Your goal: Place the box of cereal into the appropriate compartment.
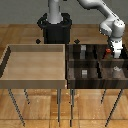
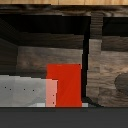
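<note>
no readable text, labels, brands, numbers or signs are showing in either view. the box of cereal (image 2: 64, 85) is showing only a plain red face in the wrist view, no print legible; in the exterior view it is showing too small and blurred to read anything on it. the dark divided tray (image 1: 70, 67) and the light tray (image 1: 10, 55) are carrying no markings.
</note>
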Controlling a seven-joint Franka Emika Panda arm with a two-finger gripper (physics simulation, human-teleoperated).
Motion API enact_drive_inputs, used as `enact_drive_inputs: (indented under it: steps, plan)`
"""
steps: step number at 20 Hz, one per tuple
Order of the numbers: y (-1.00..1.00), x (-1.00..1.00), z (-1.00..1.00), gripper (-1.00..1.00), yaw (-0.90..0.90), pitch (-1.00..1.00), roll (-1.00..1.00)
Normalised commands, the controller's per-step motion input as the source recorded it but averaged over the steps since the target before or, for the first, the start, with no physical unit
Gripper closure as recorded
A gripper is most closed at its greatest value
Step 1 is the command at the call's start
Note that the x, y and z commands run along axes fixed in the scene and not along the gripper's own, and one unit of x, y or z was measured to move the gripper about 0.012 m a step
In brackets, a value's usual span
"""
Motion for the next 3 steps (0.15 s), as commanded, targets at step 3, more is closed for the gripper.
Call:
enact_drive_inputs:
  steps: [3]
  plan:
    - [0.0, 0.0, 0.0, -1.0, 0.0, 0.0, 0.0]
